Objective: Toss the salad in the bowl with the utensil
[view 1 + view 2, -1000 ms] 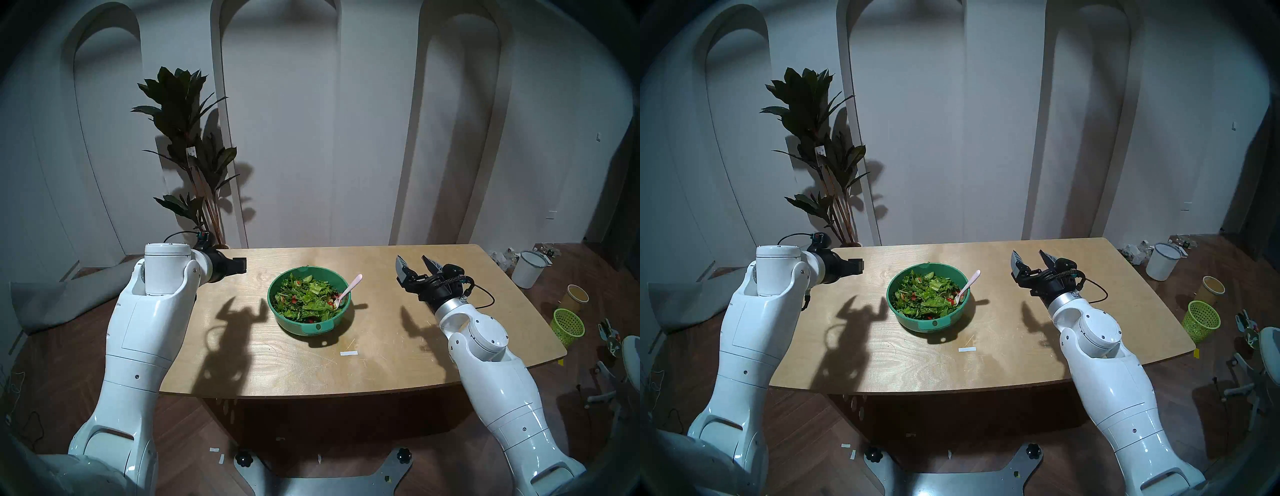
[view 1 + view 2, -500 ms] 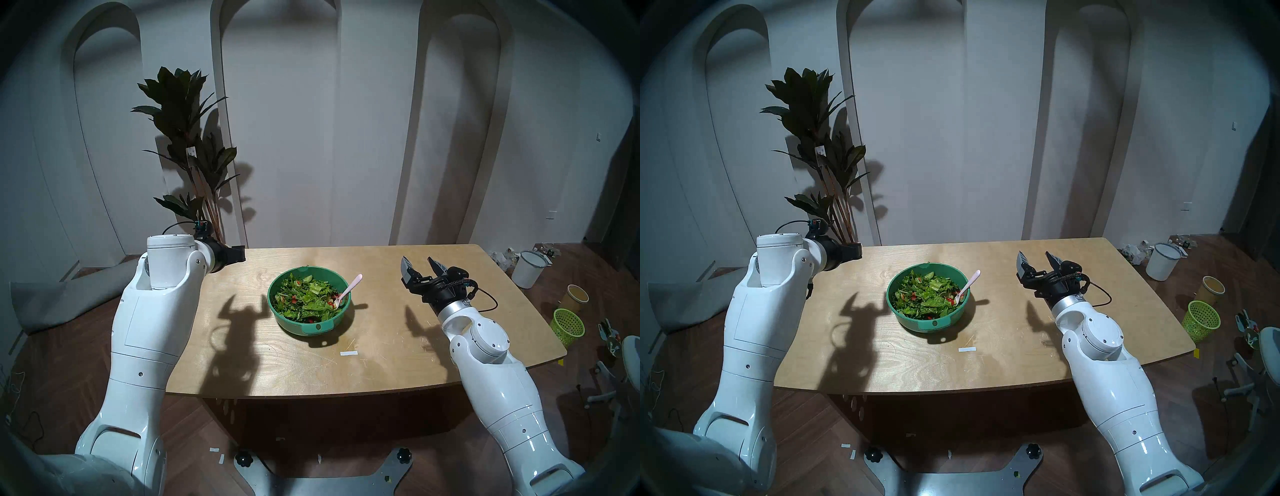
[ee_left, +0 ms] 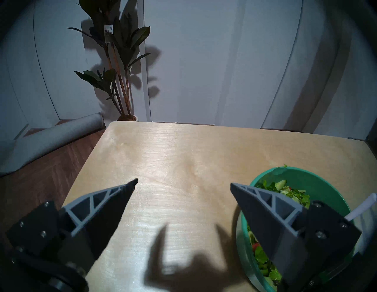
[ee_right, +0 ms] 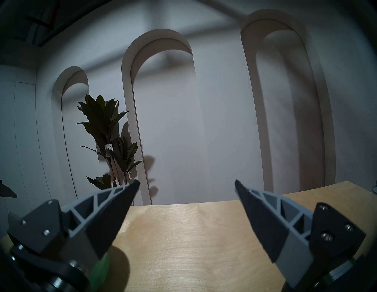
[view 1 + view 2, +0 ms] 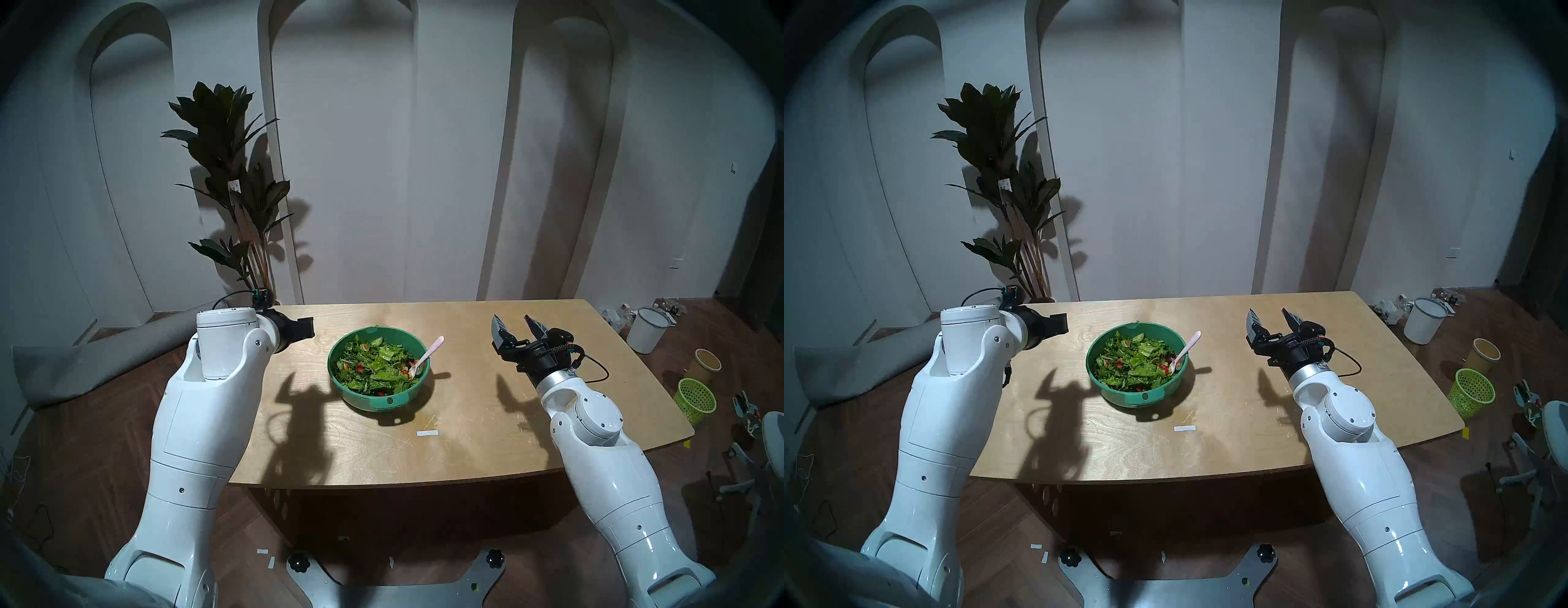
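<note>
A green bowl (image 5: 379, 399) of salad (image 5: 373, 367) sits mid-table (image 5: 466, 450), a pink spoon (image 5: 429, 353) propped in its right side, handle leaning over the rim. The left gripper (image 3: 183, 183) hovers just left of the bowl, fingers spread and empty; the right gripper (image 5: 515, 325) hangs well to the right, likewise spread, holding nothing.

A teal-green bowl (image 5: 379, 398) holds green salad (image 5: 373, 369) flecked red, with a pale pink spoon (image 5: 429, 353), on a light wood-grain table (image 5: 466, 441). A lime-green mesh basket (image 5: 694, 401) stands nearby.
</note>
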`<state>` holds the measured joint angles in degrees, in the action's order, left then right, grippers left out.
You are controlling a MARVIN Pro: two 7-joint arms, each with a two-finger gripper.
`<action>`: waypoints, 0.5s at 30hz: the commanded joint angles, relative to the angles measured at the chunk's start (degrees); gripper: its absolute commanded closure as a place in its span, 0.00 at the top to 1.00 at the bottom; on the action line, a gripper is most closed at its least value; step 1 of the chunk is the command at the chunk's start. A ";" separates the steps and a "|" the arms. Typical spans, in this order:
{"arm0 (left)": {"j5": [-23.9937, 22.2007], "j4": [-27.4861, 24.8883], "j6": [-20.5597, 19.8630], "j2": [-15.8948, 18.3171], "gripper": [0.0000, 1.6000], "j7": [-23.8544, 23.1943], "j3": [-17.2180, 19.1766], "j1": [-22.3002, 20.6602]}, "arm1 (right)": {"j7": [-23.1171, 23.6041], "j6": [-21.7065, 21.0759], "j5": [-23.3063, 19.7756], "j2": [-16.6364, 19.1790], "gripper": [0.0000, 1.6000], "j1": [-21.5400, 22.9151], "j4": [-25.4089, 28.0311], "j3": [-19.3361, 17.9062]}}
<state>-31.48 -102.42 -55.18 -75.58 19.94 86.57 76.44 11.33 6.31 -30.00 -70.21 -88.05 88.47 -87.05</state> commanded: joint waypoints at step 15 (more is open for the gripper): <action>-11.40 -0.86 0.18 -2.54 1.00 17.23 -3.91 -0.68 | 1.61 1.48 -0.94 -0.84 1.00 2.38 -1.44 -1.01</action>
<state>-39.60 -103.06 -55.17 -77.63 33.02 83.75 78.06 12.95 7.11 -30.37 -70.65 -87.43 87.06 -87.52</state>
